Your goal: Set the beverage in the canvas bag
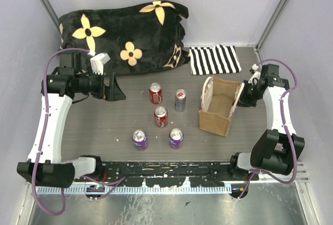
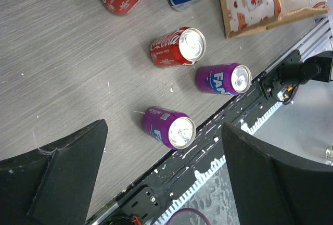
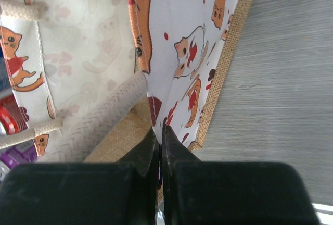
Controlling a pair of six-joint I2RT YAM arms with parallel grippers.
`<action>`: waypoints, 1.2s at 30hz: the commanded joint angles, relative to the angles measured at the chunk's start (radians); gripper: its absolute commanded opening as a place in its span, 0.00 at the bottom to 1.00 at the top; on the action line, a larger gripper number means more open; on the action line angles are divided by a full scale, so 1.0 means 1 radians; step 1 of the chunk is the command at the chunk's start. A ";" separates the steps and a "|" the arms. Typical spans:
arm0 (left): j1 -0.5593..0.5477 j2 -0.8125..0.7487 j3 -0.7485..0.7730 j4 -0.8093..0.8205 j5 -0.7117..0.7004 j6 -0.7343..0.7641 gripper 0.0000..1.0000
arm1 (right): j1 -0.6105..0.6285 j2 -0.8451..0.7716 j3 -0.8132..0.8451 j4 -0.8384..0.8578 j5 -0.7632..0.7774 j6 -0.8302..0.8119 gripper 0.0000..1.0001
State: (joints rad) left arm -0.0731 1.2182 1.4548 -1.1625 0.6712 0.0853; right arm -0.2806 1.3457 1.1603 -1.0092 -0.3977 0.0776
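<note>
Several beverage cans stand on the grey table: two red (image 1: 155,93) (image 1: 161,116), one silver-blue (image 1: 180,100), two purple (image 1: 139,139) (image 1: 176,138). The tan canvas bag (image 1: 221,105) stands upright to their right, mouth open. My left gripper (image 1: 118,87) hangs open left of the cans, above the table, holding nothing. Its wrist view looks down past its fingers (image 2: 73,167) at the purple can (image 2: 169,127), another purple one (image 2: 223,78) and a red one (image 2: 177,47). My right gripper (image 3: 161,128) is shut on the bag's printed right wall (image 3: 182,37), next to a cream handle (image 3: 104,110).
A black blanket with cream flowers (image 1: 125,32) lies along the back. A black-and-white striped cloth (image 1: 214,59) lies behind the bag. The black mounting rail (image 1: 166,173) runs along the near edge. Pale walls close in left, right and rear.
</note>
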 commanded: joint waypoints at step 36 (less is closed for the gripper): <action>-0.009 -0.049 -0.083 -0.006 0.025 0.006 0.98 | 0.222 0.000 -0.065 0.135 -0.057 0.035 0.01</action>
State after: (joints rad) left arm -0.0761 1.1797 1.3846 -1.1809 0.6773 0.0994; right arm -0.0723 1.4021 1.1080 -0.9264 -0.4503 0.0692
